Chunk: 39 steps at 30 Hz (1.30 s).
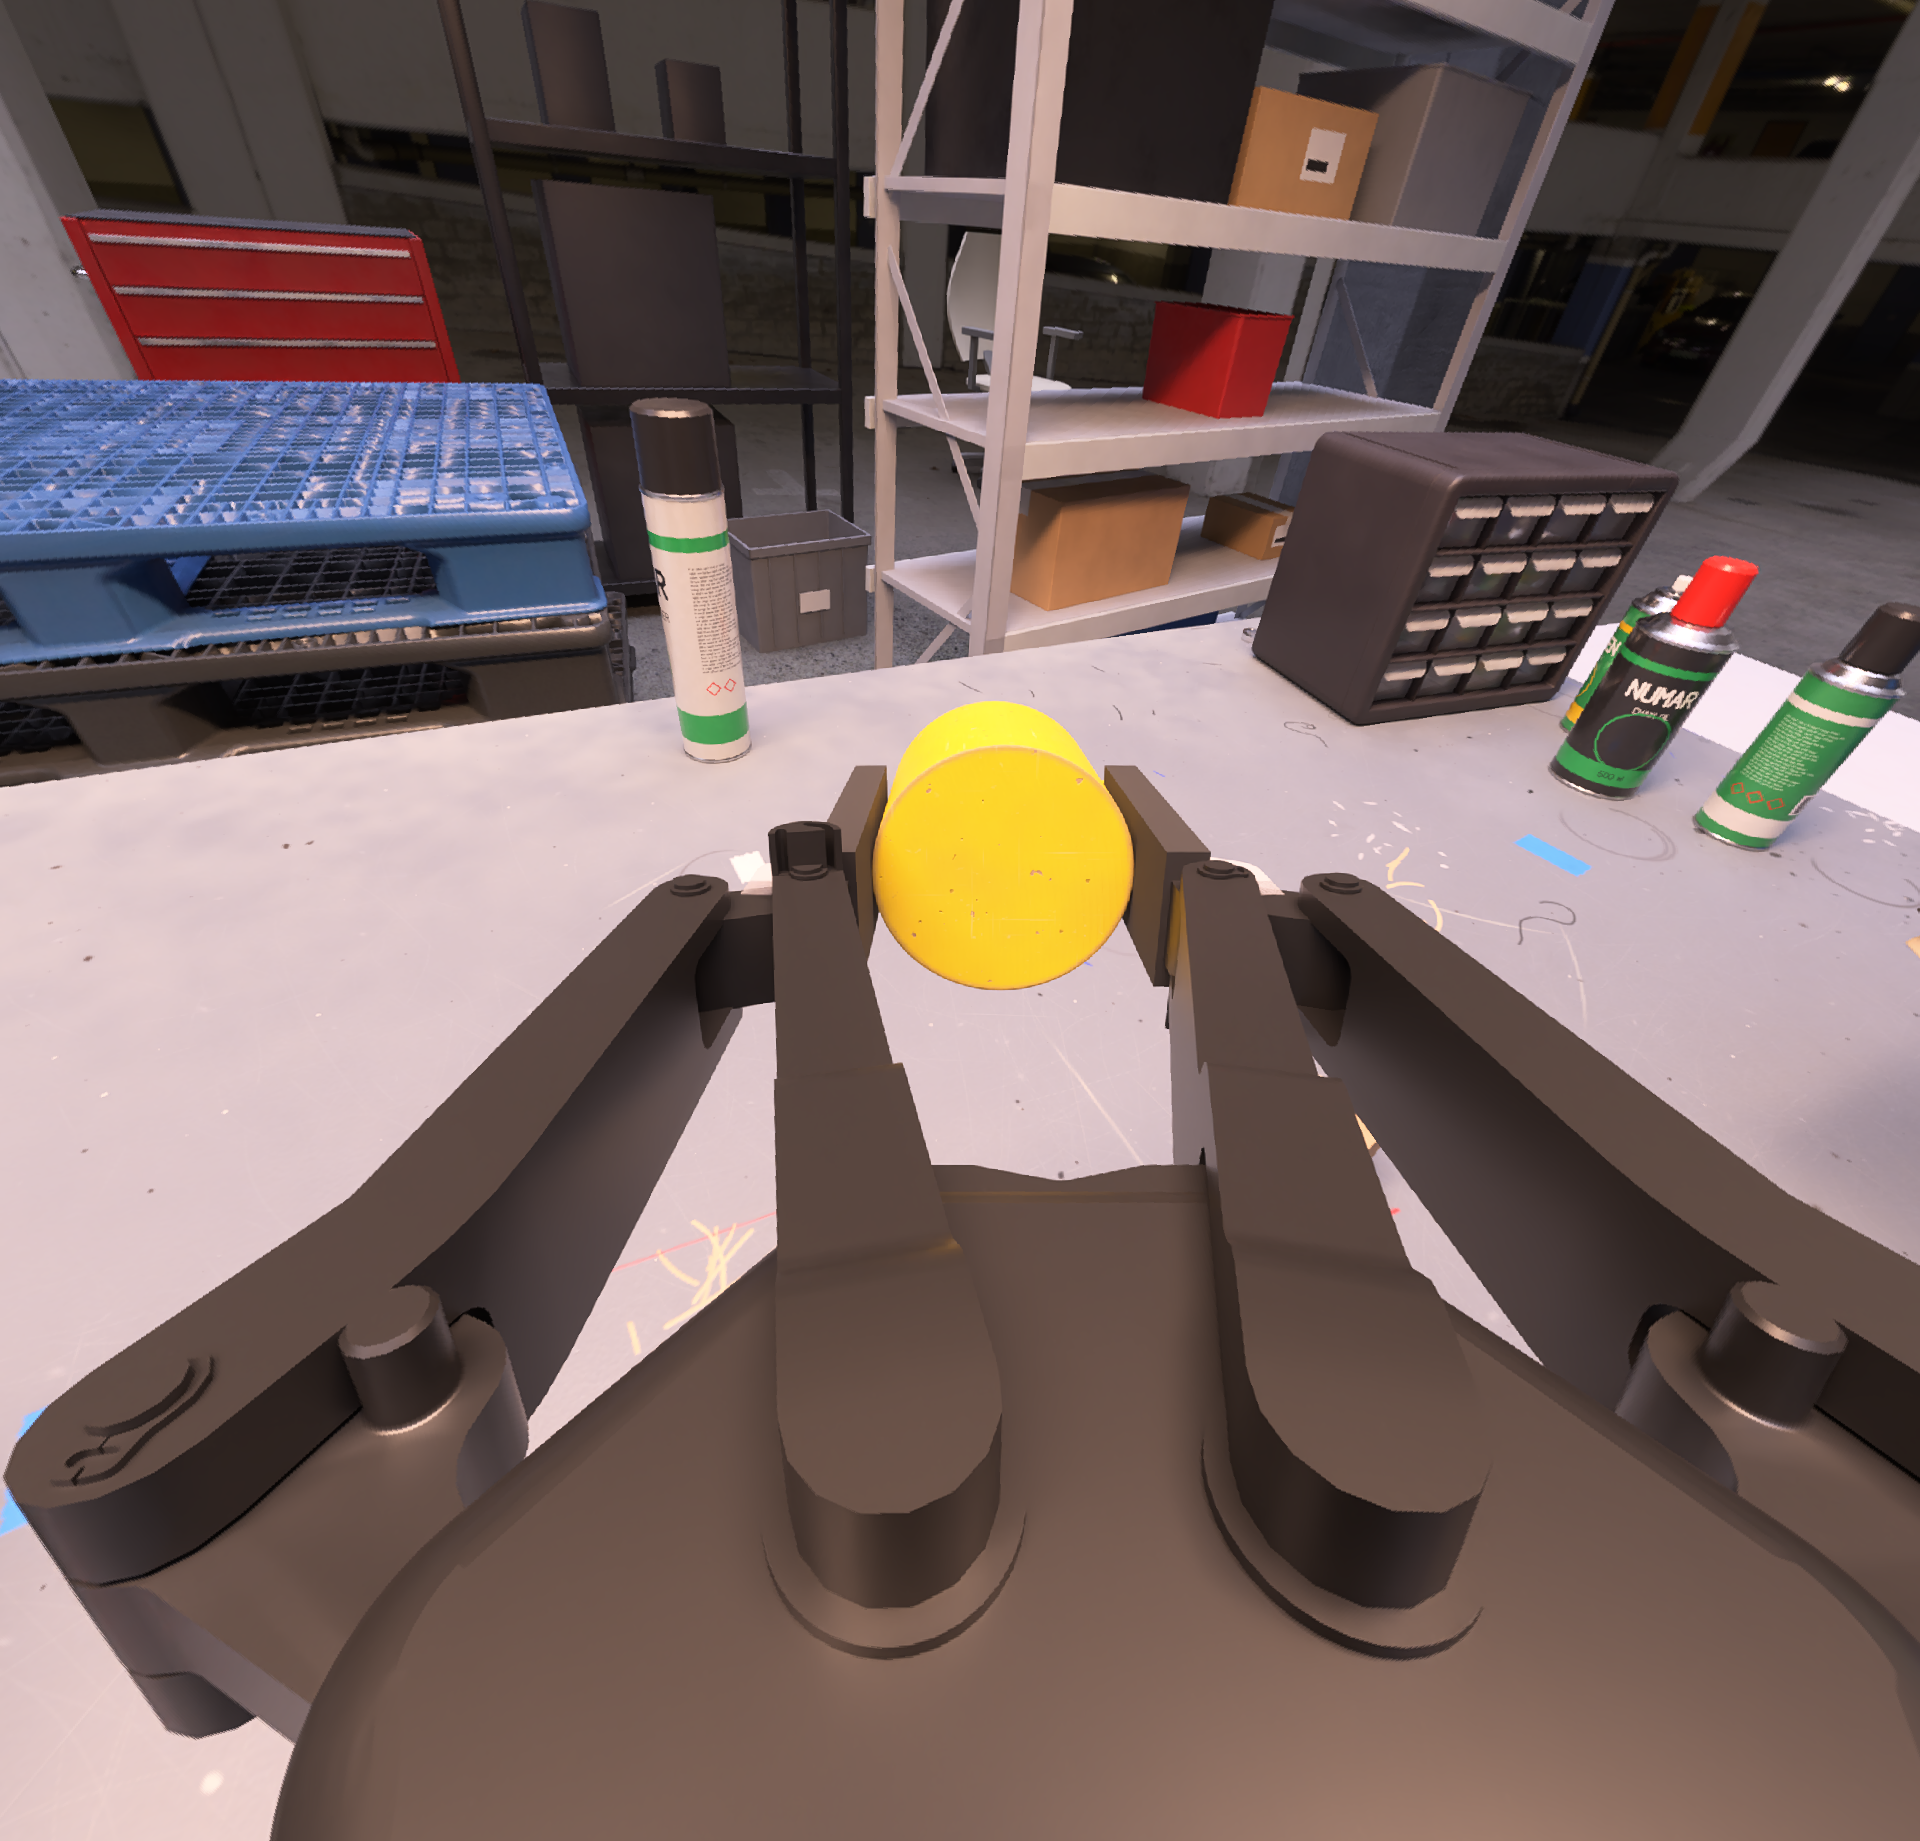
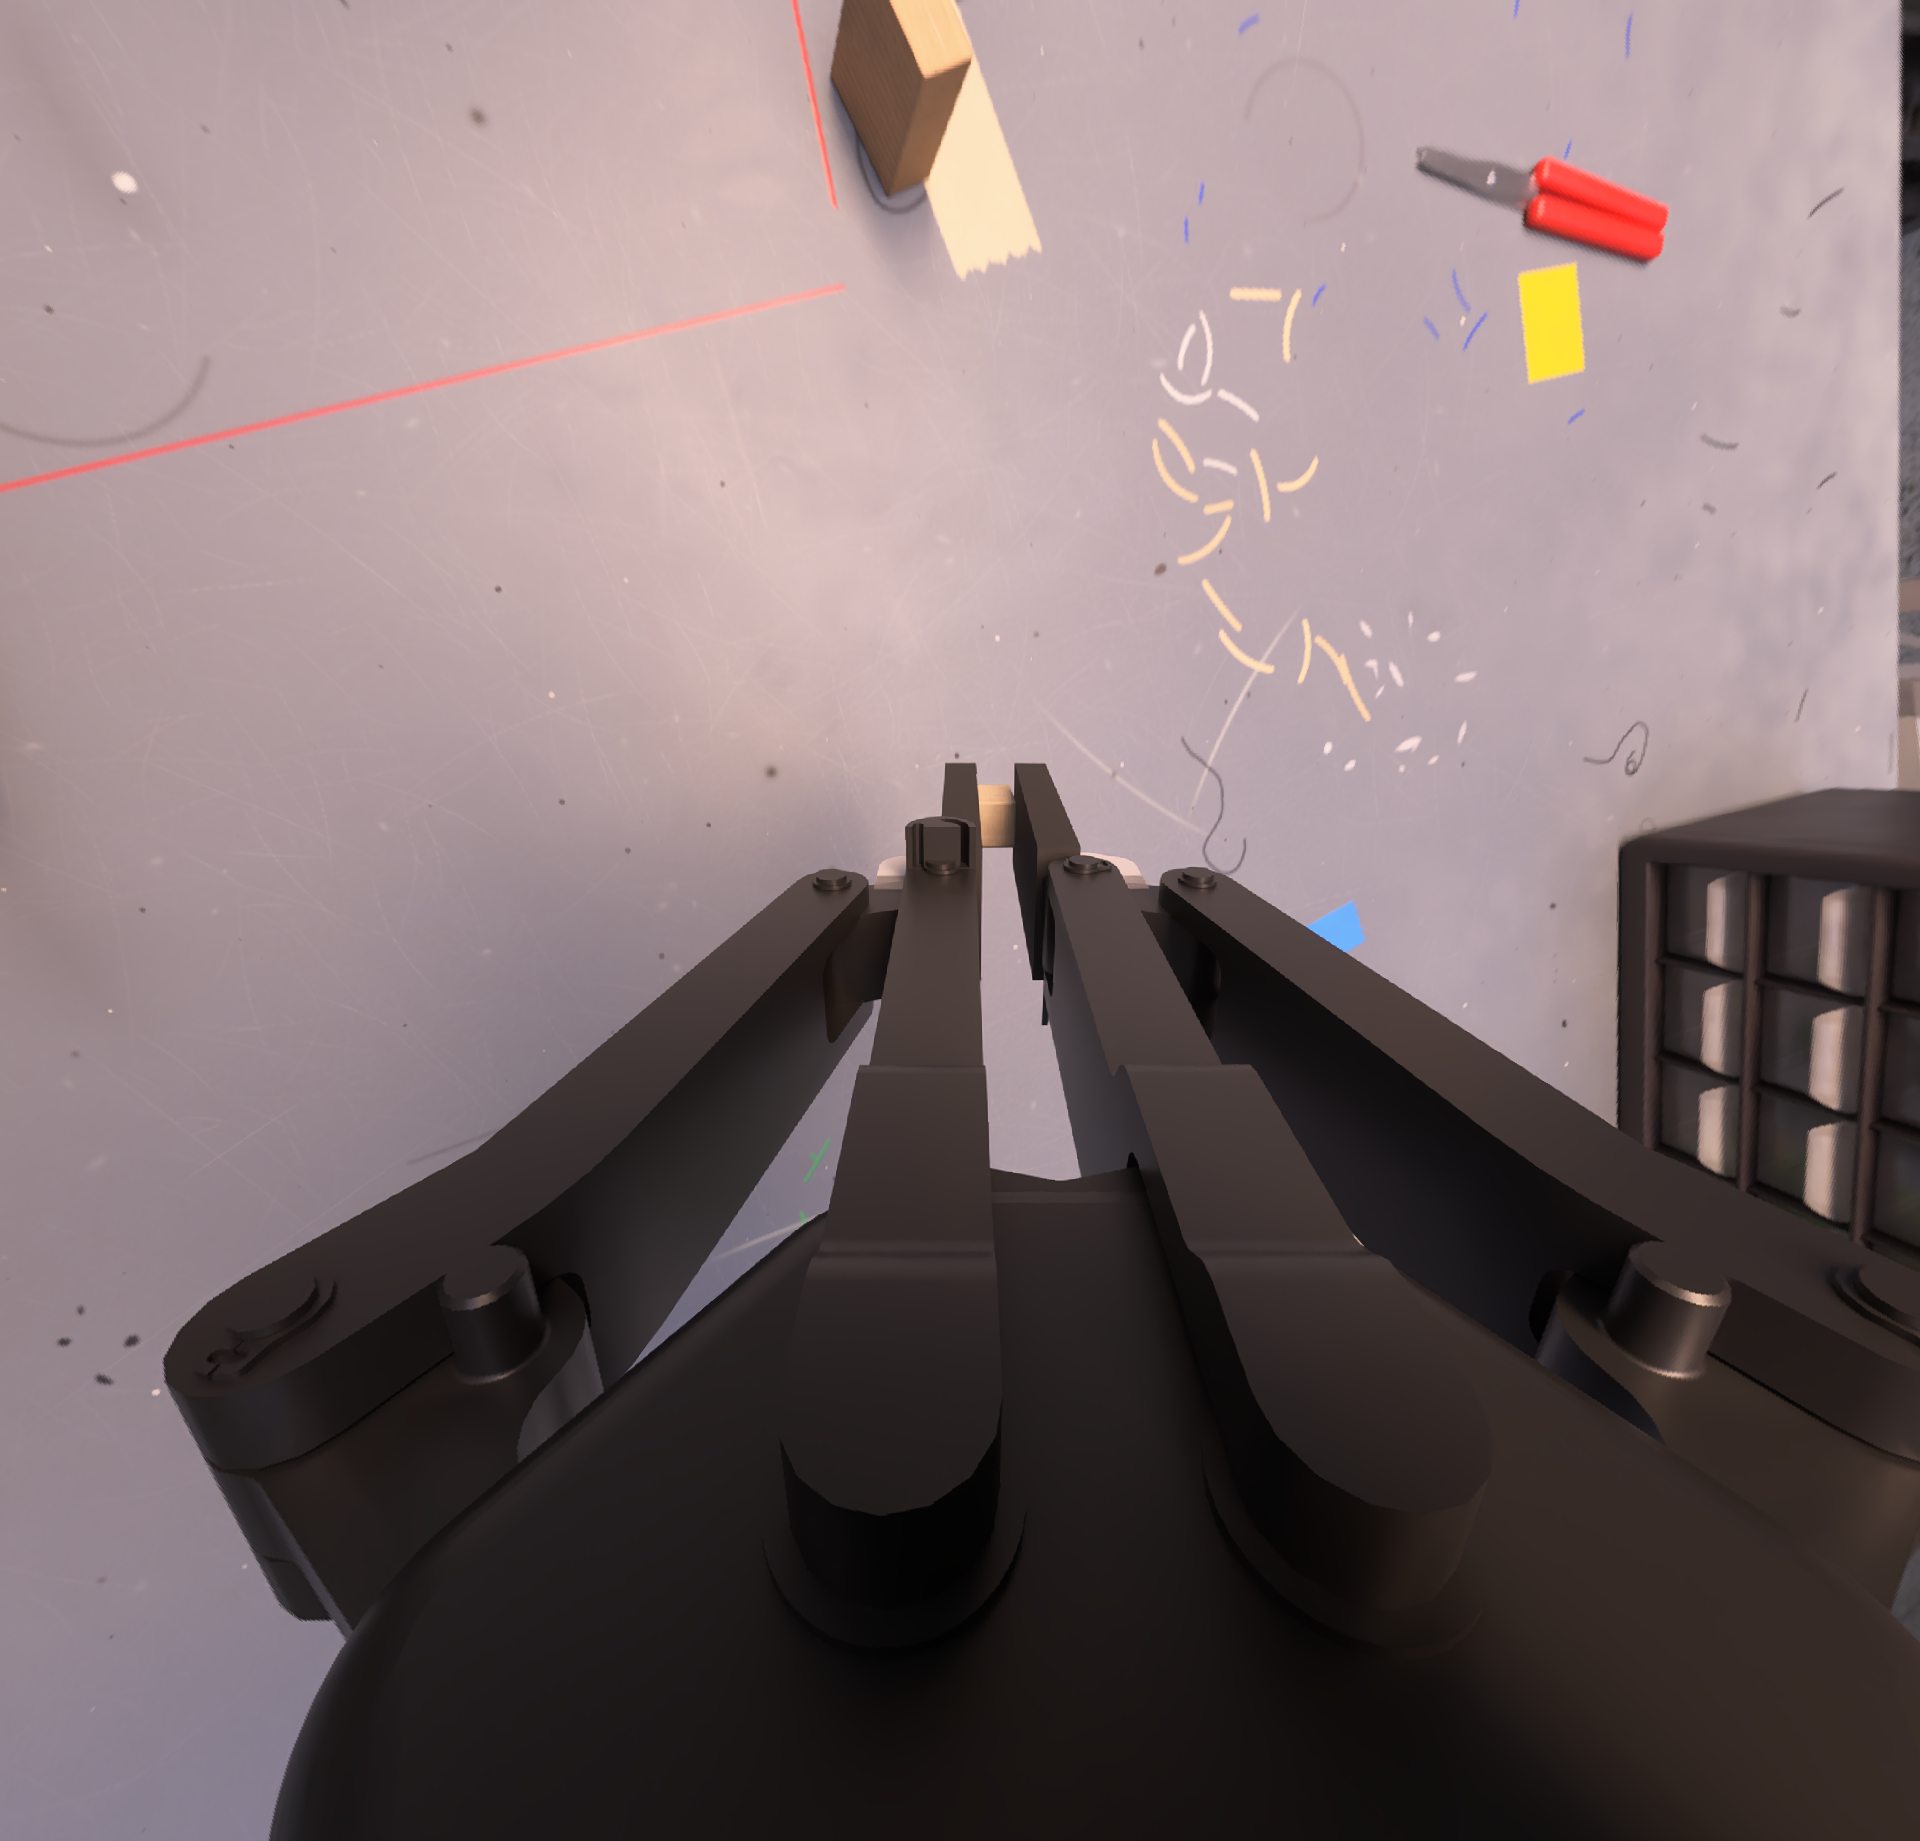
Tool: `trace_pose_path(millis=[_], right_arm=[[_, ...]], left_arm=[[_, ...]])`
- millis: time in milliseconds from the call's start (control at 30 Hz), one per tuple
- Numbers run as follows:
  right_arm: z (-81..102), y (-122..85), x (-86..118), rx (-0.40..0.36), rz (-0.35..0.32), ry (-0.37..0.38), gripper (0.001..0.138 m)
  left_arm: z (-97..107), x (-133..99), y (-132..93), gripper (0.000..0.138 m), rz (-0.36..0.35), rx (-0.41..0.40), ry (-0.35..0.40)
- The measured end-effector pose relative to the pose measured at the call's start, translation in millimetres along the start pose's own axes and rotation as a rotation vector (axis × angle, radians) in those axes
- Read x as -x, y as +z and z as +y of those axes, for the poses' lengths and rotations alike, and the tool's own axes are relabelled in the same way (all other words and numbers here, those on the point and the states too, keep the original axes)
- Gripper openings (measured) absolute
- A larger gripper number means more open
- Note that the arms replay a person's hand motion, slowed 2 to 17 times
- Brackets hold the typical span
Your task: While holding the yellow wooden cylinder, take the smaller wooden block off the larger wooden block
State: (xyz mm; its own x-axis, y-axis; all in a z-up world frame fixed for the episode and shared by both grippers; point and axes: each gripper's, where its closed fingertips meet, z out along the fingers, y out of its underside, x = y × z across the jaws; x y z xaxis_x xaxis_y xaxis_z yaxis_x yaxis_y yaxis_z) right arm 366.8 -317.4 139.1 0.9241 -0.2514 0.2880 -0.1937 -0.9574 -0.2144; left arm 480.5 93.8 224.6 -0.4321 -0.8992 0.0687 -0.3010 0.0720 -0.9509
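Left gripper (image 1: 1003, 861) at frame centre, pads closed on the curved sides of the yellow wooden cylinder (image 1: 1000, 856), held clear above the grey scuffed tabletop (image 1: 312, 960). Right gripper (image 2: 995, 804), jaws nearly together, pinching the small pale wooden block (image 2: 995, 812) between the pad tips, well apart from the larger tan wooden block (image 2: 899, 66) lying at upper centre. Judged: both pieces light, rigid, smooth; the cylinder could roll in the pads, so grip across its middle; the small block has little face to grip. Red-handled pliers (image 2: 1558, 196) upper right; dark drawer organiser (image 2: 1787, 1012) right edge. Beyond: spray cans (image 1: 691, 586), shelving (image 1: 1143, 222), blue pallet (image 1: 281, 472).
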Motion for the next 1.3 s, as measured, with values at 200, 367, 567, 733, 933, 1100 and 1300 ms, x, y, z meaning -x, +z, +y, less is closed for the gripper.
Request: trace_pose_path(millis=[200,367,567,733,933,1100,1300], right_arm=[[-25.0,-10.2,5.3,-0.055,0.014,-0.041,0.01],[-46.3,-16.2,13.5,-0.094,0.013,-0.087,0.01],[-72.1,-19.1,27.6,-0.132,0.001,-0.161,0.01],[-91.6,-17.4,41.7,-0.15,-0.015,-0.233,0.01],[-111.2,-10.1,57.9,-0.153,-0.03,-0.319,0.01],[-124.4,-0.7,68.7,-0.142,-0.031,-0.376,0.01],[-138.7,13.1,77.6,-0.127,-0.011,-0.437,0.01]], left_arm=[[0.0,-0.1,0.0,0.055,0.0,-0.001,-0.001],[0.0,-0.1,-0.1,0.055,0.0,-0.002,-0.001],[-0.1,-0.1,-0.2,0.055,0.0,-0.004,-0.002],[0.0,-0.1,-0.2,0.055,-0.001,-0.004,-0.003],[0.1,0.0,-0.3,0.055,-0.001,-0.004,-0.003],[0.1,0.0,-0.3,0.055,-0.002,-0.004,-0.004],[0.1,0.0,-0.3,0.055,-0.002,-0.004,-0.004]])
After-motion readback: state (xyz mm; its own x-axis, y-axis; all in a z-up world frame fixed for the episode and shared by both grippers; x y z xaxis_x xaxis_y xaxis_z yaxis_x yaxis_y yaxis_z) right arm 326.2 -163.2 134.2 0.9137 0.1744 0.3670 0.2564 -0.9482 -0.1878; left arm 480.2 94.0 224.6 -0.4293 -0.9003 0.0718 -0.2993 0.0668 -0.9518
